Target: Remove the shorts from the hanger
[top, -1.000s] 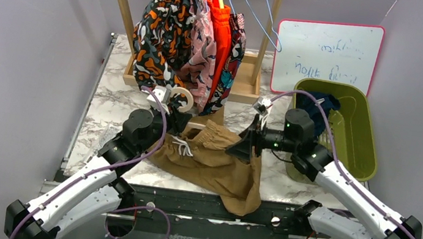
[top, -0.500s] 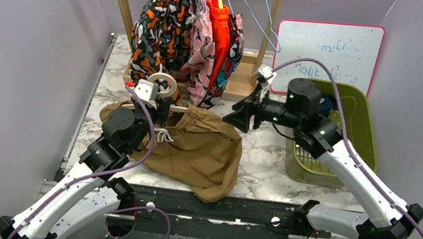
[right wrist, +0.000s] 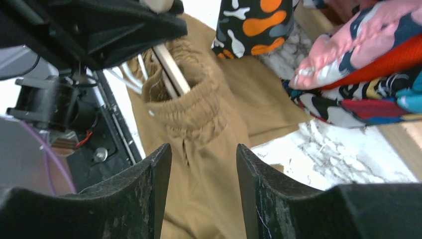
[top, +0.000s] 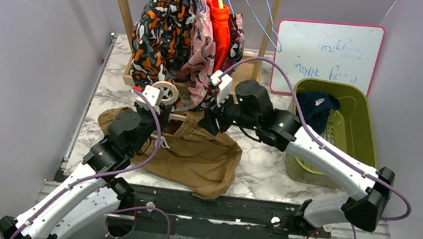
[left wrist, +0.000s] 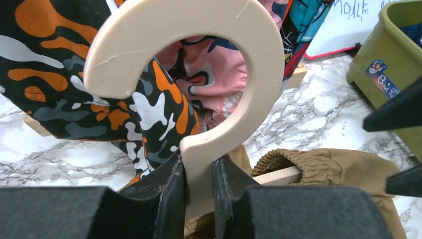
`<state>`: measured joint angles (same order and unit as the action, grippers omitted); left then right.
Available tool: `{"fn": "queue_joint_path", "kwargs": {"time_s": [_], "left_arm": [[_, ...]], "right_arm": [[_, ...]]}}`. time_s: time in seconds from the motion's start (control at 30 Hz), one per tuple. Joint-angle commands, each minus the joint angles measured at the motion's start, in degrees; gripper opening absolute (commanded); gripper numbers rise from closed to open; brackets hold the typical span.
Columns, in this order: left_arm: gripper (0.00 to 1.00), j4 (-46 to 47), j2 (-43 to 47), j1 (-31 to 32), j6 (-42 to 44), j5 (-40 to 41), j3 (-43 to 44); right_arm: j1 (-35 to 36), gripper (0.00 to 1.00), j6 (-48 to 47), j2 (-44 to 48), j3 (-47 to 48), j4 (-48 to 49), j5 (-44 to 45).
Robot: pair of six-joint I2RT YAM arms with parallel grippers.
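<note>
Mid-frame, the tan shorts point(top: 198, 155) are still on the wooden hanger point(left wrist: 259, 74), its neck clenched in the left tool point(left wrist: 199, 172). The right tool point(right wrist: 201, 154) hangs released over the waistband point(right wrist: 184, 112) (nothing pulled free yet).

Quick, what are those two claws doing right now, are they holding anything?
Left gripper: closed on the neck of the cream hanger.
Right gripper: open, holding nothing, above the tan shorts.

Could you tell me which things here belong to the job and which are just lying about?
Job: tan shorts, hanger, left gripper shut on the hanger, open right gripper near the waistband.
Lying about: whiteboard, green bin.
</note>
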<state>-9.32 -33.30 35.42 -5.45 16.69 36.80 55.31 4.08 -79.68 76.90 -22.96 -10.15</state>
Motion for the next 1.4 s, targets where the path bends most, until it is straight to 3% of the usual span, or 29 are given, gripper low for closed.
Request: {"fn": "queue_joint_path", "kwargs": {"time_s": [0.0, 0.33, 0.43, 0.47, 0.63, 0.73, 0.87, 1.17, 1.37], "left_arm": [[0.0, 0.8, 0.0, -1.0, 1.5, -3.3, 0.6], [0.0, 0.7, -0.1, -3.8, 1.4, -5.9, 0.3], [0.0, 0.7, -0.3, -4.5, 1.3, -6.4, 0.4], [0.0, 0.6, -0.4, -4.7, 1.3, -6.6, 0.4], [0.0, 0.8, -0.9, -5.6, 1.1, -7.8, 0.4], [0.0, 0.7, -1.2, -6.1, 0.9, -8.7, 0.5], [0.0, 0.7, -1.5, -6.8, 0.9, -9.6, 0.5], [0.0, 0.6, -1.2, -7.4, 0.9, -8.9, 0.4], [0.0, 0.3, -0.9, -7.9, 0.7, -6.9, 0.4]], "right_arm": [[2.4, 0.51, -2.6, -4.8, 5.1, -0.4, 7.2], [3.5, 0.38, -2.2, -9.6, 5.8, 2.8, 5.4], [3.5, 0.17, -2.2, -10.0, 5.3, 3.9, 5.4], [3.5, 0.15, -2.2, -9.9, 5.0, 4.5, 5.5], [3.5, 0.14, -3.2, -9.6, 4.2, 5.6, 6.7], [3.5, 0.28, -3.5, -9.8, 4.4, 5.8, 5.8], [3.5, 0.31, -3.6, -11.2, 5.3, 6.0, 4.2], [3.5, 0.02, -3.0, -10.6, 2.6, 8.5, 7.6], [3.4, 0.01, -4.4, -5.1, -3.5, 12.9, 14.2]]}}
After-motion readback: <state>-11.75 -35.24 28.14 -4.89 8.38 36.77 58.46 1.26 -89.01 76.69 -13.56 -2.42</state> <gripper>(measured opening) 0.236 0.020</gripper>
